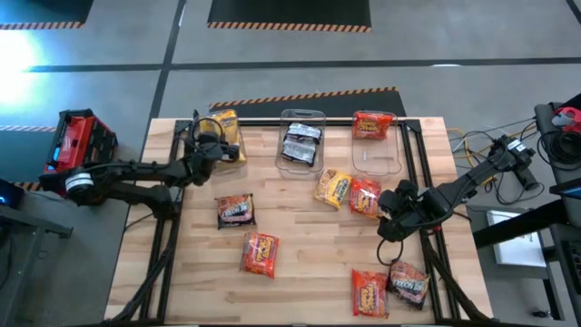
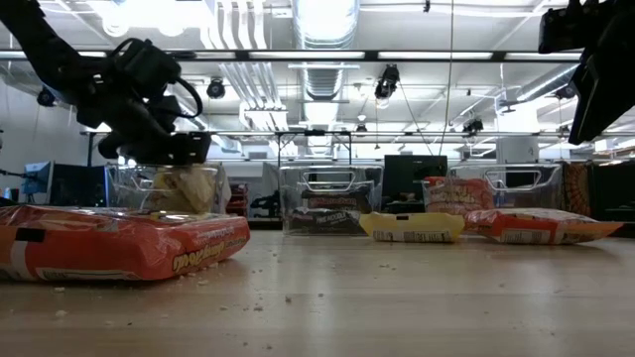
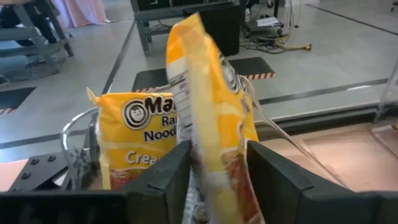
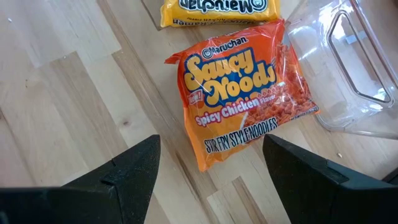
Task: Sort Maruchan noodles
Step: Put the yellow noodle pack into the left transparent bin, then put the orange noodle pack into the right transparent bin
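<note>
2 claws work the tabletop [image 1: 300, 272]. Left claw [image 1: 224, 148], over the left clear bin [image 1: 238, 154], pinches a yellow packet [image 3: 208, 118] edgewise beside another yellow packet [image 3: 134, 134] already inside. Right claw [image 4: 208, 171], fingers spread wide, hovers above a red Saucy Noods packet [image 4: 245, 93] near the right bin [image 1: 377, 154].

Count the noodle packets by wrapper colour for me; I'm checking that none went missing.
Yellow packets: 3
Red packets: 4
Dark packets: 3, if the middle bin holds just one
Total: 10
</note>
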You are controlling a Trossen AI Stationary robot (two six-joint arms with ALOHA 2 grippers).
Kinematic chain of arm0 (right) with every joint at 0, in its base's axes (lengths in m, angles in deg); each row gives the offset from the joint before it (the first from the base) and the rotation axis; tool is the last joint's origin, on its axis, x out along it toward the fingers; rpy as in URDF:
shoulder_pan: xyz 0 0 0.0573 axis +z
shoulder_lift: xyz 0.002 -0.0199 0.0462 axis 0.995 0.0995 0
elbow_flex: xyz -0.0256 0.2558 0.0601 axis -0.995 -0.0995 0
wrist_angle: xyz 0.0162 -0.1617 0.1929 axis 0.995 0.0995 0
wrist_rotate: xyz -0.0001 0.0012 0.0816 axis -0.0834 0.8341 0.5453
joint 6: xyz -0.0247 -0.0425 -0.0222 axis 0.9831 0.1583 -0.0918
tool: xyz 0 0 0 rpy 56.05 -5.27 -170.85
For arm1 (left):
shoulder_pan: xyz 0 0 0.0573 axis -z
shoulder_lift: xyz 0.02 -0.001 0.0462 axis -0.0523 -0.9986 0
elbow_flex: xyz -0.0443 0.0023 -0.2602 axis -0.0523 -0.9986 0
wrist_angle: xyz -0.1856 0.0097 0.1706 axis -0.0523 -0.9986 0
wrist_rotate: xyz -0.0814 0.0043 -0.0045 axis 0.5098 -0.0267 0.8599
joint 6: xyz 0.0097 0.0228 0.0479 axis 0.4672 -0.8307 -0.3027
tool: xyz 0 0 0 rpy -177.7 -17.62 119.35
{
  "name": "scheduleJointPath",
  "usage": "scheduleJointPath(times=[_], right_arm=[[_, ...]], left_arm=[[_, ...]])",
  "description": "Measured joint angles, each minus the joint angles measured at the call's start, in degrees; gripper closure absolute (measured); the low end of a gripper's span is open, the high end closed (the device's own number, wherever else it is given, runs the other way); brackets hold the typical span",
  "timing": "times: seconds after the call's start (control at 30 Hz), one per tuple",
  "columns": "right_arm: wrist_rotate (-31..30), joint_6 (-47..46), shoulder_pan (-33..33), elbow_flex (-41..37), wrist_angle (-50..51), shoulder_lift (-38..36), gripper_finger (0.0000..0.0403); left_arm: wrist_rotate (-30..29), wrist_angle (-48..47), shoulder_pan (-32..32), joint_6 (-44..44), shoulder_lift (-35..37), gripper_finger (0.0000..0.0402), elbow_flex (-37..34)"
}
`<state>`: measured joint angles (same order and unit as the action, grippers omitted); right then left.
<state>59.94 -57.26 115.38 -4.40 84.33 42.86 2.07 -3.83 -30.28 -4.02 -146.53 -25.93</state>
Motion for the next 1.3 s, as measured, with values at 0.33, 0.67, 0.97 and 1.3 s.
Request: scheduleJointPath(times=[0.33, 0.67, 0.97, 1.3], right_arm=[[0.02, 0.00, 0.00, 0.00, -0.02, 0.00, 0.0129], [0.00, 0.00, 0.00, 0.00, -0.50, 0.00, 0.0129], [0.00, 0.00, 0.00, 0.00, -1.34, 0.00, 0.0129], [0.00, 0.00, 0.00, 0.00, -1.69, 0.00, 0.0129]], left_arm=[[-4.17, -3.91, 0.00, 0.97, 0.43, 0.0181, 0.10], [-9.10, -14.70, 0.00, 1.28, 1.86, 0.0185, 3.83], [-13.95, -28.58, 0.00, 1.29, 2.47, 0.0186, 13.05], [8.76, -30.23, 3.85, 7.90, 2.49, 0.0186, 18.76]])
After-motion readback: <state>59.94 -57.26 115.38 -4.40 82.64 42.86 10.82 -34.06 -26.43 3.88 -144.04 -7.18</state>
